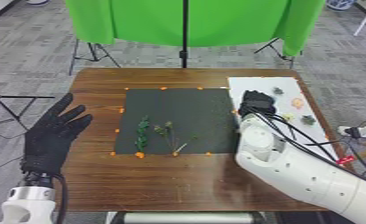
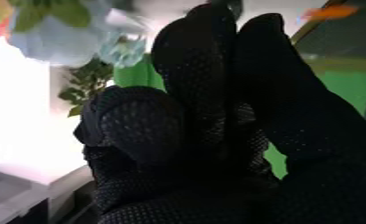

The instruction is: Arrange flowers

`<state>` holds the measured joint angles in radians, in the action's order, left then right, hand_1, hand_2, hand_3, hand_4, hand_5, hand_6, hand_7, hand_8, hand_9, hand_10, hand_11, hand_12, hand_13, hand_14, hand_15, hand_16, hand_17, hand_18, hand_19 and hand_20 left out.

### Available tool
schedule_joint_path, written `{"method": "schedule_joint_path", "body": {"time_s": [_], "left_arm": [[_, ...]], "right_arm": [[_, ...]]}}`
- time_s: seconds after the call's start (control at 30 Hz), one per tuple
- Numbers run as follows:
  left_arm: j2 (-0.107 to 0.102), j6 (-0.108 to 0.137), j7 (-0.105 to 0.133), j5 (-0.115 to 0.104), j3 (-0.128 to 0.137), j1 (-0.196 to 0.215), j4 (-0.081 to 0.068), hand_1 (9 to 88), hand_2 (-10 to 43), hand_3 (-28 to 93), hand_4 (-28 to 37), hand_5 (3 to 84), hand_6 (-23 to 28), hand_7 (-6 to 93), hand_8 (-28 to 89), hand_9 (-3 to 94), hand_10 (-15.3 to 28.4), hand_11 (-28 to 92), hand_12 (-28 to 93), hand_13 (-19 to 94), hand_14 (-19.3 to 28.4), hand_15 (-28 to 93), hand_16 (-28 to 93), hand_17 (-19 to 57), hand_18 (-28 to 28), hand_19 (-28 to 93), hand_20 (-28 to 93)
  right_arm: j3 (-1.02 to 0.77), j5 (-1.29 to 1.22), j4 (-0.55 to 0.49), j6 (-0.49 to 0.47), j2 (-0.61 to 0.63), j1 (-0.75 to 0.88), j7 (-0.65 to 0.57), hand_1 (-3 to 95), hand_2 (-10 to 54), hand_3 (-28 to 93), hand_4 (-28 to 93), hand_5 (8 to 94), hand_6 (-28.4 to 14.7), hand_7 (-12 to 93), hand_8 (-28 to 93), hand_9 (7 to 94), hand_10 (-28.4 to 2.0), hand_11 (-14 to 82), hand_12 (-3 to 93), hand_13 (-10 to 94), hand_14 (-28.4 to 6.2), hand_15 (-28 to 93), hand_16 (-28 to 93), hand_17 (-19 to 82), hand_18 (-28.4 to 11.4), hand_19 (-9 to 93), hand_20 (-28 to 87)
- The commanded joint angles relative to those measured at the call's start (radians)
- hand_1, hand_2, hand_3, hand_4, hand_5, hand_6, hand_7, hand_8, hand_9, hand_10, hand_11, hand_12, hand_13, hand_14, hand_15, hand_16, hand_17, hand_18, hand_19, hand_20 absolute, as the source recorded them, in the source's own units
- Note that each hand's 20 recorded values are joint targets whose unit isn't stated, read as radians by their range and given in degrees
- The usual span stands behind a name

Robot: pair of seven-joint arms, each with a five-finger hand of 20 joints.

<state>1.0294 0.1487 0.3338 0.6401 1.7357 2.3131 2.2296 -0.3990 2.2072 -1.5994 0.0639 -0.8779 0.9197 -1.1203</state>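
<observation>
We see right hand (image 1: pixel 258 102) curled, fingers together, left hand (image 1: pixel 51 135) spread — low sweep might drag flower (image 2: pixel 57 42).

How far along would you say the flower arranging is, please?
It looks partly done: a leafy green stem and some thin sprigs lie on the dark mat. The right hand is at the left side of the white sheet; I can't tell whether it holds anything. Likely left to place are the pale orange flower and grey-green pieces on that sheet.
</observation>
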Motion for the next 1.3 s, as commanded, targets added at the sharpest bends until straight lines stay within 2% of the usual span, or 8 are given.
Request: {"method": "schedule_joint_path", "body": {"time_s": [0.03,0.17,0.3,0.4,0.47,0.6,0.9,1.3], "left_arm": [[0.004,0.012,0.000,-0.002,0.003,0.019,0.004,23.8,5.3,80,-24.3,34.8,7.1,13.0,-10,34.0,18.8,22,11,27,27.4,50,-7,-6.6,28.4,54,17],[0.008,0.007,-0.001,0.000,0.005,0.017,0.002,23.8,5.2,80,-24.3,34.8,7.1,13.0,-10,34.0,18.8,22,11,27,27.3,51,-7,-6.7,28.4,54,17],[0.009,0.011,0.003,-0.001,0.007,0.018,0.003,23.9,5.2,80,-24.4,34.8,7.2,13.0,-10,34.0,18.8,22,11,27,27.4,51,-7,-6.7,28.4,54,17],[0.005,0.015,0.009,-0.004,0.010,0.025,0.005,24.0,5.2,80,-24.4,34.8,7.1,13.0,-10,34.0,18.7,22,11,27,27.4,51,-7,-6.6,28.4,54,17],[0.003,0.018,0.014,-0.007,0.012,0.030,0.006,23.9,5.2,80,-24.4,34.8,7.1,13.1,-10,34.0,18.8,22,11,27,27.4,51,-7,-6.6,28.4,54,17],[-0.002,0.025,0.020,-0.012,0.013,0.038,0.007,23.9,5.2,80,-24.4,34.8,7.1,13.1,-10,34.0,18.8,22,11,27,27.4,50,-7,-6.6,28.4,54,17],[0.013,0.007,-0.008,0.003,0.008,0.010,0.000,23.9,5.2,80,-24.3,34.8,7.1,13.1,-10,34.0,18.8,22,11,27,27.4,51,-7,-6.6,28.4,54,17],[0.008,0.010,-0.003,-0.002,0.000,0.004,-0.003,24.1,5.3,80,-24.3,35.0,7.3,13.1,-10,34.2,18.8,22,11,27,27.4,51,-7,-6.6,28.4,54,17]], "right_arm": [[-0.036,0.043,-0.053,0.058,0.044,-0.053,-0.005,56.1,-9.5,73,-28,88.5,-4.0,27,11,89.0,-10.8,40.7,28.1,84,-7.8,73,16,40,-25.9,93,41],[-0.035,0.081,-0.088,0.039,0.057,-0.050,-0.009,56.1,-9.5,73,-28,88.5,-4.0,27,12,89.3,-11.0,40.8,28.2,84,-7.8,73,17,40,-26.0,93,42],[-0.192,0.003,-0.162,-0.103,0.033,0.056,-0.046,53.4,-9.5,74,-28,86.4,-3.9,29,12,86.3,-11.1,44.5,26.6,83,-8.2,73,17,40,-26.4,93,41],[-0.331,-0.084,-0.202,-0.230,0.000,0.141,-0.068,43.5,-9.5,73,-26,81.2,-5.2,30,8,81.7,-14.7,49.7,21.1,80,-9.6,75,16,40,-27.7,93,42],[-0.388,-0.111,-0.213,-0.296,-0.017,0.179,-0.087,36.0,-8.8,73,-24,78.7,-7.0,30,-9,78.6,-17.0,49.8,19.8,77,-11.4,76,15,39,-28.3,93,43],[-0.429,-0.166,-0.214,-0.353,-0.031,0.216,-0.128,31.7,-7.0,71,-23,77.2,-9.7,27,-10,76.6,-19.1,48.1,19.0,75,-13.0,77,14,38,-28.4,93,41],[-0.395,-0.198,-0.131,-0.392,-0.068,0.206,-0.176,29.0,-5.4,68,-23,76.2,-12.4,22,-8,74.7,-21.5,45.5,18.3,73,-14.4,77,13,37,-28.4,93,38],[-0.264,-0.156,-0.033,-0.264,-0.124,0.140,-0.145,25.7,-3.8,67,-23,74.5,-13.2,21,-8,72.5,-21.9,45.2,17.8,72,-14.8,77,12,36,-28.4,93,35]]}}
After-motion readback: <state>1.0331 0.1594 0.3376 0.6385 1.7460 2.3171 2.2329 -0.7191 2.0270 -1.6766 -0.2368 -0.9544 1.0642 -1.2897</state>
